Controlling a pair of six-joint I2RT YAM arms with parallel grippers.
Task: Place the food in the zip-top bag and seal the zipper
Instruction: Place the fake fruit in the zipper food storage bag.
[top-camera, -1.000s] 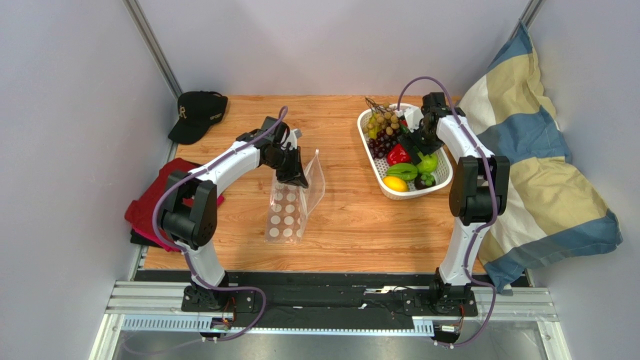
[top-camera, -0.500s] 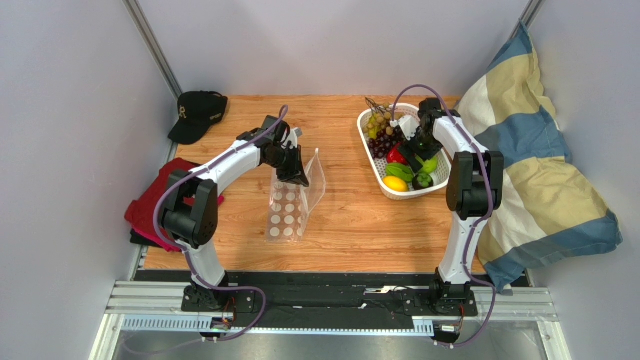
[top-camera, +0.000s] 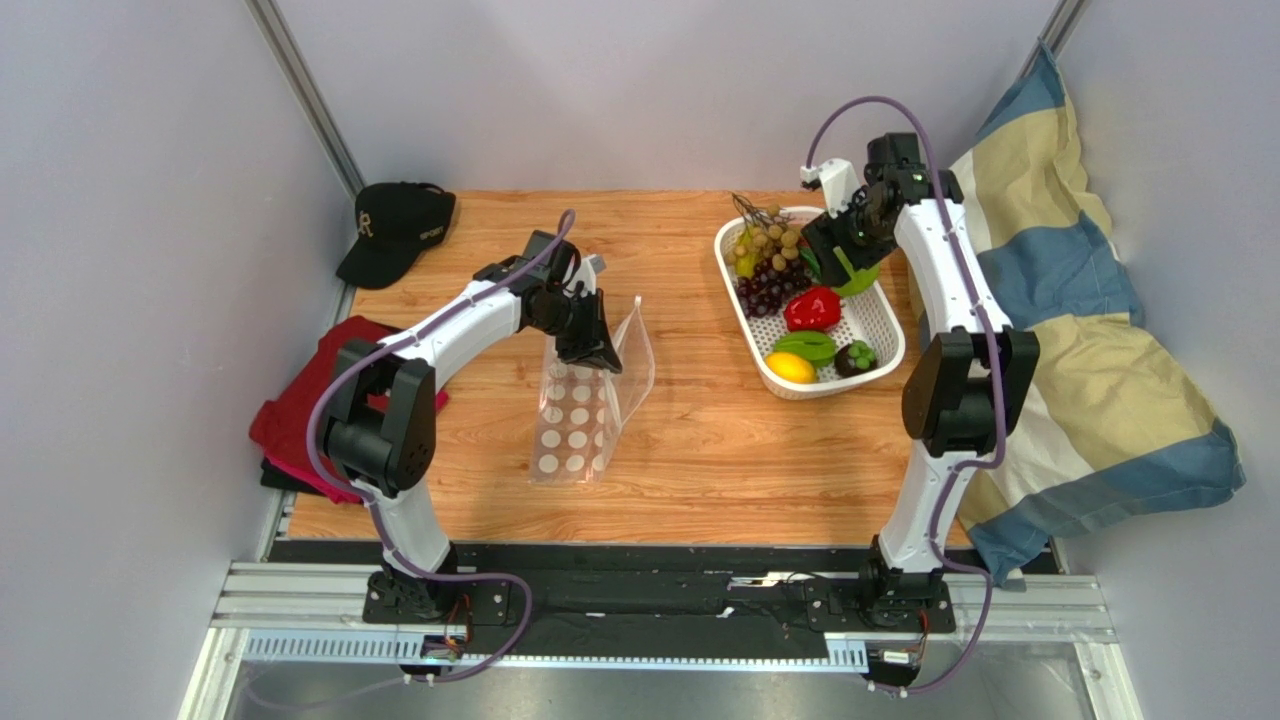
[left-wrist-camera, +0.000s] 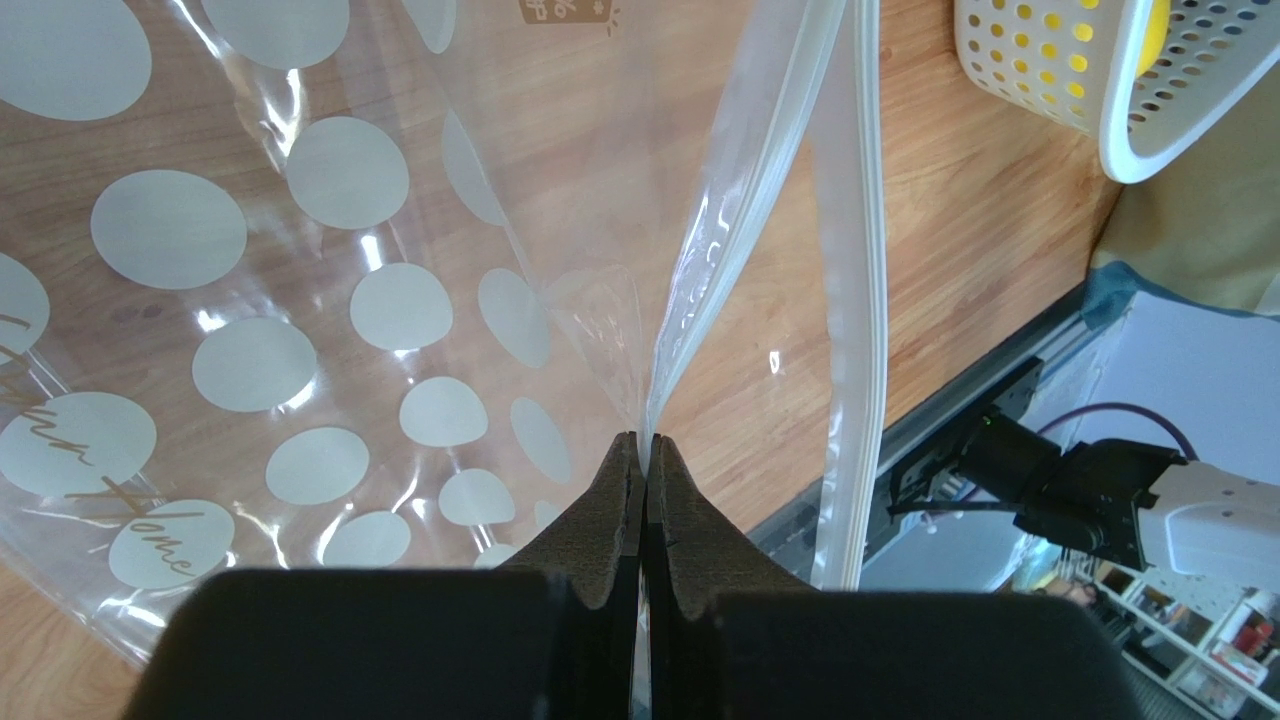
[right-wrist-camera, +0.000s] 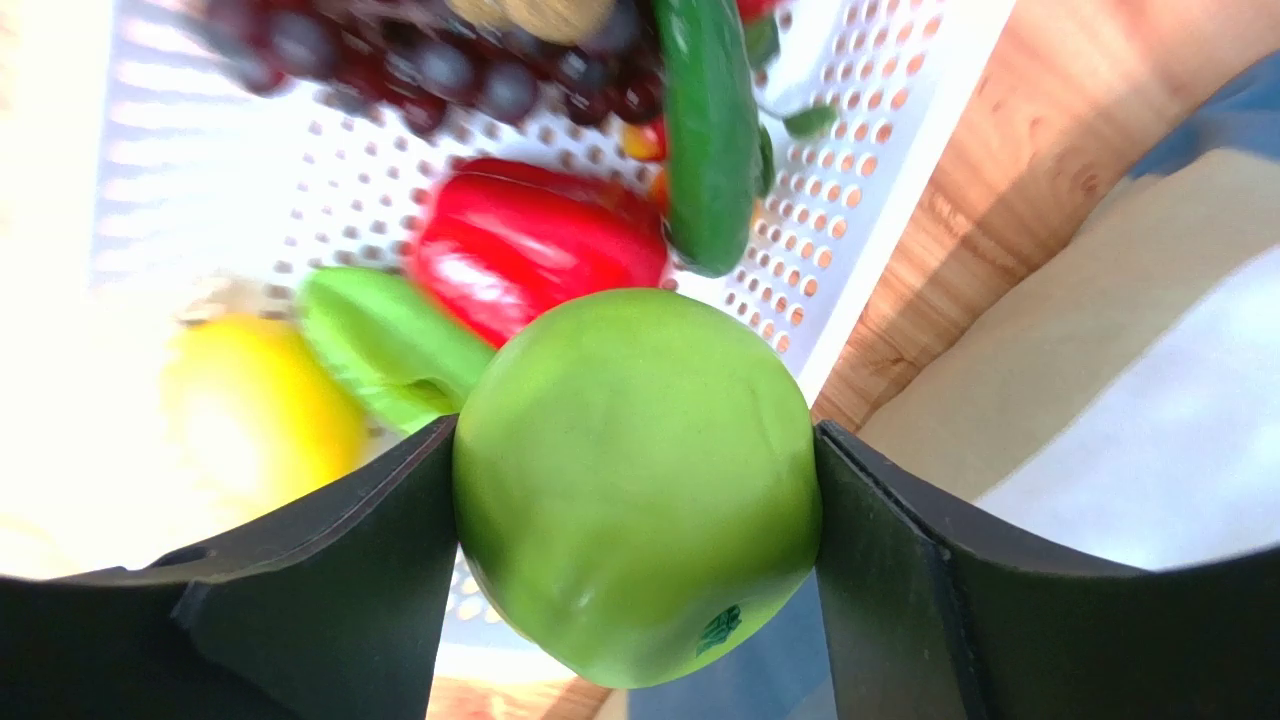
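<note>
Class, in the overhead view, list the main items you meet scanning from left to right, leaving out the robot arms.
Red cloth → zip-top bag → white basket → striped pillow.

A light wooden desk (top-camera: 706, 450) fills the middle, walled in by plain grey panels. At its far left corner lies a black baseball cap (top-camera: 395, 228) with a pale emblem on the front. A crumpled red cloth (top-camera: 293, 420) hangs over the desk's left edge, with something dark under it. A white perforated plastic basket (top-camera: 884, 333) sits on the far right part of the desk. Just beside it, a large pillow (top-camera: 1097, 390) in blue and cream stripes leans against the right wall and spills past the desk's right edge. A metal rail (top-camera: 676, 600) runs along the near edge.
</note>
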